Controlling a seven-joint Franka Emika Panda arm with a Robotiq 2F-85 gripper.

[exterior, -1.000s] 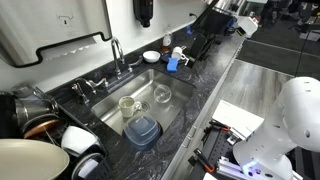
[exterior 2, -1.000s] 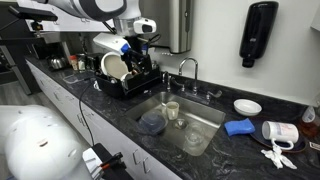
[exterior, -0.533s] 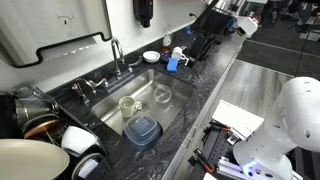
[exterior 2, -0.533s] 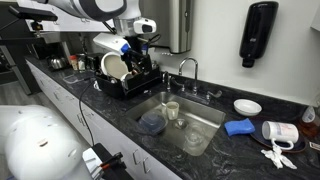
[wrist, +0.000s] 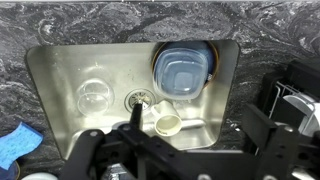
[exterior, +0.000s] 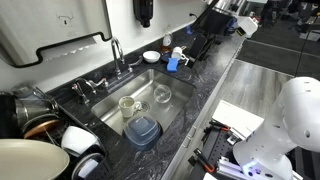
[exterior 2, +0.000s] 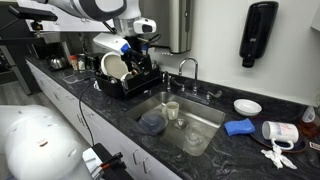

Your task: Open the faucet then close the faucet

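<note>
The faucet [exterior: 117, 50] is a tall chrome gooseneck tap behind the steel sink [exterior: 175, 100]; it shows in both exterior views [exterior 2: 187, 68]. No water runs from it. My gripper [exterior: 199, 46] hangs high above the counter, well apart from the faucet, and also shows in an exterior view [exterior 2: 142, 60]. In the wrist view my gripper [wrist: 180, 150] looks straight down into the sink [wrist: 60, 70], its dark fingers spread wide with nothing between them. The faucet is not clearly told apart there behind the gripper body.
In the sink lie a blue lidded container [wrist: 182, 72], a clear glass bowl [wrist: 93, 97] and a pale cup [wrist: 168, 122]. A dish rack with plates [exterior 2: 122, 72] stands on one side. A blue sponge [exterior 2: 238, 127], a small plate [exterior 2: 246, 106] and a mug [exterior 2: 277, 131] stand on the other.
</note>
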